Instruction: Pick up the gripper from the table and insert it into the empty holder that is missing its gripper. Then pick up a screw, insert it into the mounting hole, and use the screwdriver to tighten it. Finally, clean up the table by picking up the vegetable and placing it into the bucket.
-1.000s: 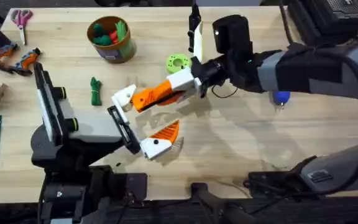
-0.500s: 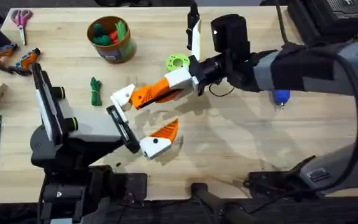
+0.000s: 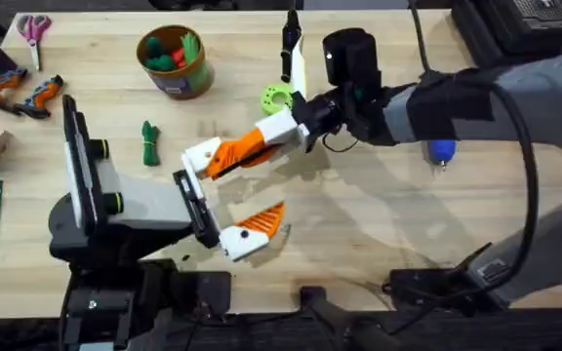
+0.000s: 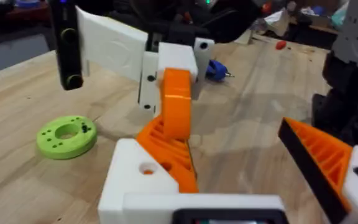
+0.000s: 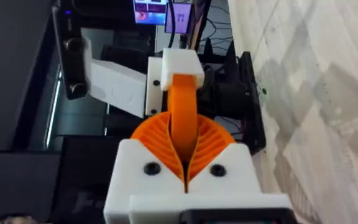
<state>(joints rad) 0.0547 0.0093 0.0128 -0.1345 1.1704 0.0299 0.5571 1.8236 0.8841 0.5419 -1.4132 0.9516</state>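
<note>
Overhead shows the right claw (image 3: 249, 146) clenched on the orange gripper (image 3: 224, 156), pressing it against the holder (image 3: 196, 154) of the left claw (image 3: 237, 190), whose 2 jaws stand released. Seating looks partial, though that's unclear. A skewed push could jam it or pop it loose.
</note>
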